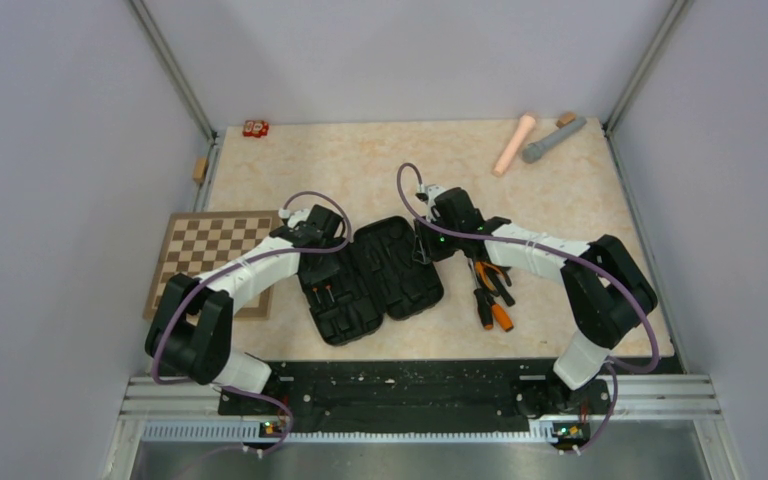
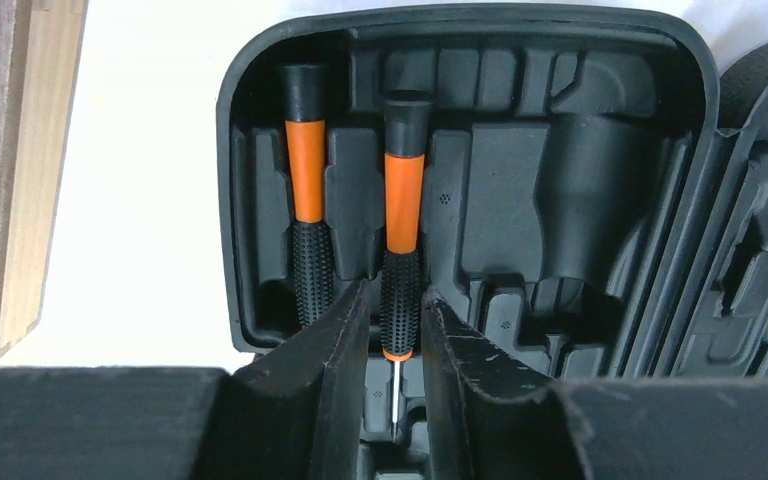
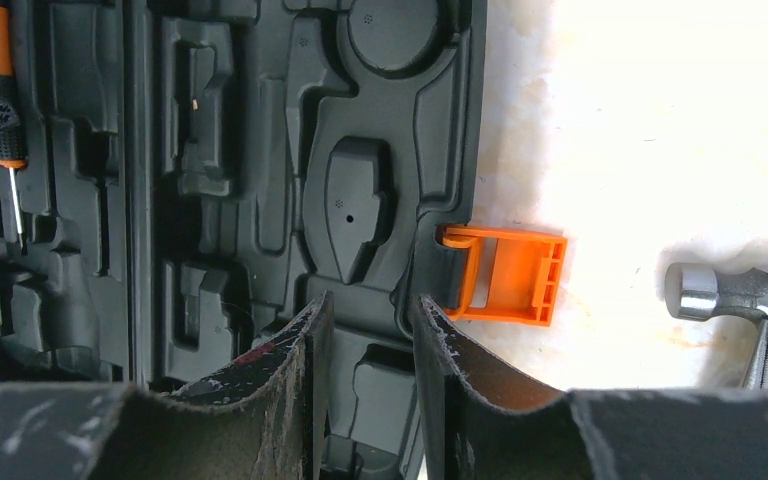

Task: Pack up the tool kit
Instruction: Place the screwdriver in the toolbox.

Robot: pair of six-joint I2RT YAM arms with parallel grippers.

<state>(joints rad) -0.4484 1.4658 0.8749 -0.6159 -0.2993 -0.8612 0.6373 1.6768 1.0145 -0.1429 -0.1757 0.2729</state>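
Worryingly, the left gripper stands slack around a screwdriver in the open tool case mid-table, so a skewed retreat could flick it out; whether the right gripper, astride its right rim, pinches is unclear.

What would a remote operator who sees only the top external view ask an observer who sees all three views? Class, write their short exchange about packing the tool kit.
Operator: How many screwdrivers already sit in the case?
Observer: Two. The first screwdriver lies in a slot by the wall of the case, and the second screwdriver is in the next slot.
Operator: Is the left gripper closed on one?
Observer: No, the left gripper straddles the second screwdriver's handle with its jaws parted.
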